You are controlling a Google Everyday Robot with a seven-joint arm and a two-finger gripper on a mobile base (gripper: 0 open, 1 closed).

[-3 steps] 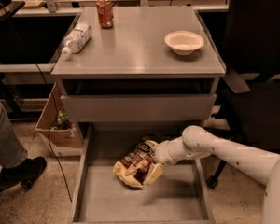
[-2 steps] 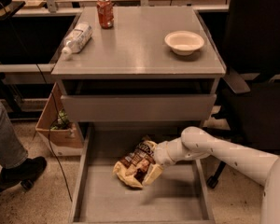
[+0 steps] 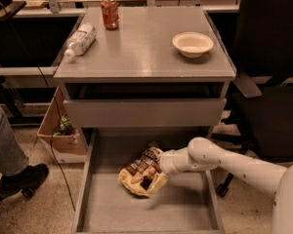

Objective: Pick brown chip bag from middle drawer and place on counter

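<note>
The brown chip bag is in the open middle drawer, low in the camera view. It is crumpled and tilted, with pale yellow ends, and it casts a shadow on the drawer floor. My gripper comes in from the right on a white arm and is open at the bag's right side. The bag hides most of the fingers. The counter is the grey top of the cabinet, above the drawer.
On the counter are a clear plastic bottle lying at the left, a red can at the back and a white bowl at the right. A closed drawer front overhangs the open drawer. A black chair stands right, a cardboard box and a person's leg left.
Almost nothing has moved. The gripper stays at the bag's right side and the bag keeps its place in the drawer.
</note>
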